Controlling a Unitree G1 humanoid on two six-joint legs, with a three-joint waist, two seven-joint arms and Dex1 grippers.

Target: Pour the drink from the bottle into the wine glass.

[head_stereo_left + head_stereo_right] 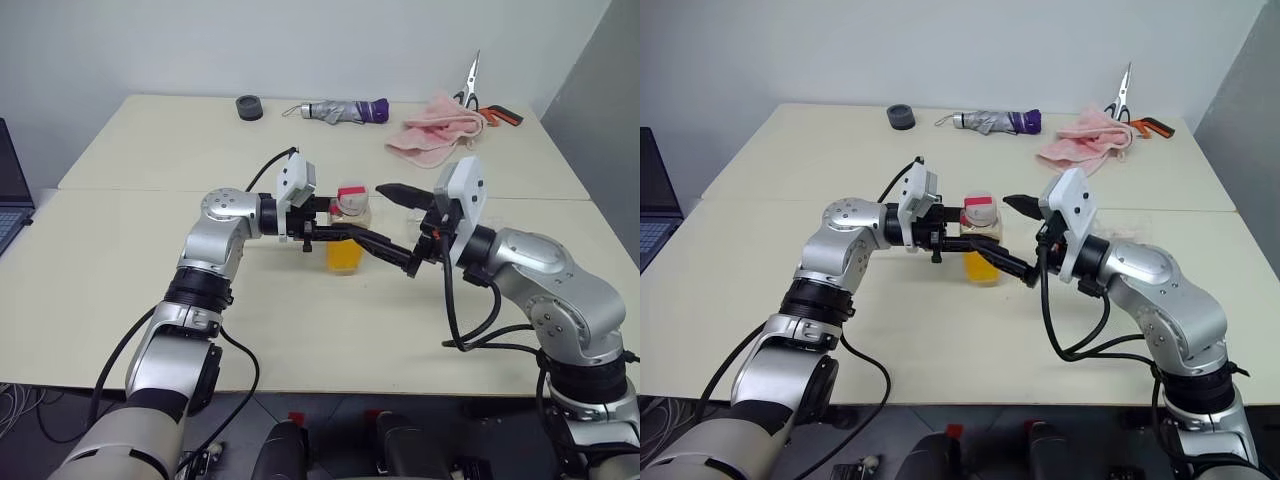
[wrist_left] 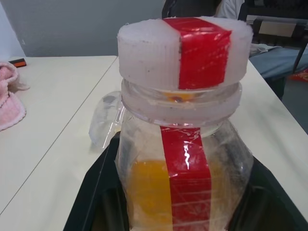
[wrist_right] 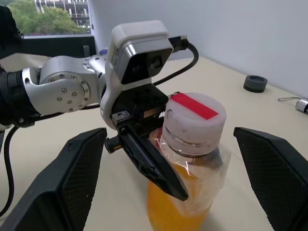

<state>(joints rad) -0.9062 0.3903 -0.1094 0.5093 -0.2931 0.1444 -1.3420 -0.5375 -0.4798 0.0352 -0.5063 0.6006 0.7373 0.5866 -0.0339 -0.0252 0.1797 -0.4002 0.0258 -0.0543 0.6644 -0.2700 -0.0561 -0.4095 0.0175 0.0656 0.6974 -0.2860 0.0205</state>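
You see a big pale surface made of two tables pushed together. Near its middle stands the bottle, upright, with its red-and-white cap on top. The drink fills its lower part, orange-yellow.

Your left gripper comes in from the left, and its jaws are closed tight on the bottle's sides, just under the cap. Your right gripper sits just to the right of the bottle. Its jaws are spread wide open and hold nothing, with the cap between them in the right wrist view.

Behind the bottle, in the left wrist view, you see a bit of clear glass; you cannot tell if it is the wine glass.

At the far edge lie a pink cloth, a folded umbrella, scissors and a small dark ring.
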